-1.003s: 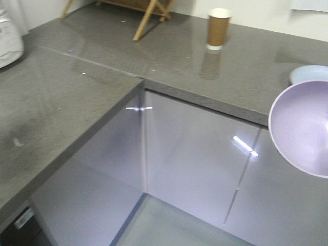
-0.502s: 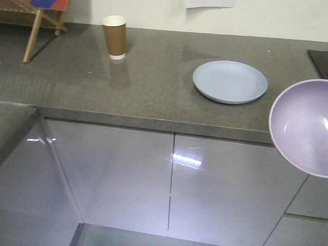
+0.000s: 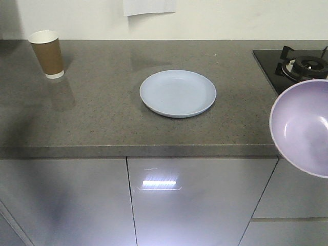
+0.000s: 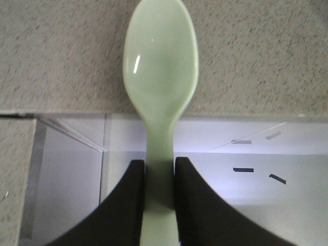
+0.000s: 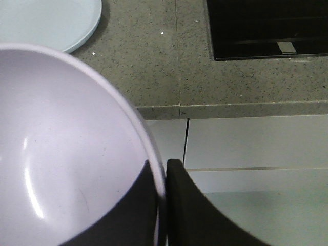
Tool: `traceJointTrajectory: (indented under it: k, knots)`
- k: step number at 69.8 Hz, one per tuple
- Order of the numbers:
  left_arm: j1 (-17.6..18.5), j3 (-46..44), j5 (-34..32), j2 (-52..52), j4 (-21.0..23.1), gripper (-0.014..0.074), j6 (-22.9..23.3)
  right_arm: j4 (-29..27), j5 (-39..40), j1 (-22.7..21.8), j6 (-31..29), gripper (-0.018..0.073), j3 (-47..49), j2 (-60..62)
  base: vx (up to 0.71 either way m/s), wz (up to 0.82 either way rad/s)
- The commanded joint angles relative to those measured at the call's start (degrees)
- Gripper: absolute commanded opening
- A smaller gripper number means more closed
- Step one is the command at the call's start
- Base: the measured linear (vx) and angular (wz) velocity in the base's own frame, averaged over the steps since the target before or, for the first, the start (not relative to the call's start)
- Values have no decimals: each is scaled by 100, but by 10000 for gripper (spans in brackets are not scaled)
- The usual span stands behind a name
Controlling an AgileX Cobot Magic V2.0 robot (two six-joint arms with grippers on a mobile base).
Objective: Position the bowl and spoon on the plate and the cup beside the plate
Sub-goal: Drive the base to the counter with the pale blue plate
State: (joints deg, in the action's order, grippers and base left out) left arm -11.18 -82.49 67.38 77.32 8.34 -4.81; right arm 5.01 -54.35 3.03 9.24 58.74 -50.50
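**A:** The round lavender-purple plastic bowl point(image 3: 302, 128) is in the air at the right, off the front edge of the grey speckled counter point(image 3: 102, 113) and above the cabinet doors point(image 3: 195, 200). It is tipped, so its inside faces the front view.

**B:** What has it?

**A:** The right gripper point(image 5: 163, 171) is pinching the rim, with one finger inside the wall and one outside. I'd judge the bowl light and stiff, but glossy. Held at a single spot on the rim, it could slip or swing.

**B:** And the spoon?

**A:** The small mint-green plastic spoon point(image 4: 161, 66) is clamped by its handle in the left gripper point(image 4: 160, 166). Its oval head reaches out over the counter edge. It looks light and rigid, and the handle is a sound place to hold it.

**B:** Where do they go?

**A:** Onto the wide, shallow pale blue plate point(image 3: 178, 93), which lies flat and bare at mid-counter. The tall brown paper cup point(image 3: 47, 54) stands upright at the far left, well apart from the plate. It is probably crushable, so it should be squeezed gently around the body. The black gas hob point(image 3: 302, 64) sits to the right.
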Motion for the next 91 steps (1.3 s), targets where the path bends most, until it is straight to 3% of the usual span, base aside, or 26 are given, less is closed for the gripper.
traceJointTrajectory:
  k: [1,91]
  knots:
    - [7,-153,-227,-166,93,-6,40,58,292,-8,5,-6,152,46,18,-15]
    - [7,-153,-227,-166,93,-6,40,58,286,-8,5,-6,152,46,19,-4]
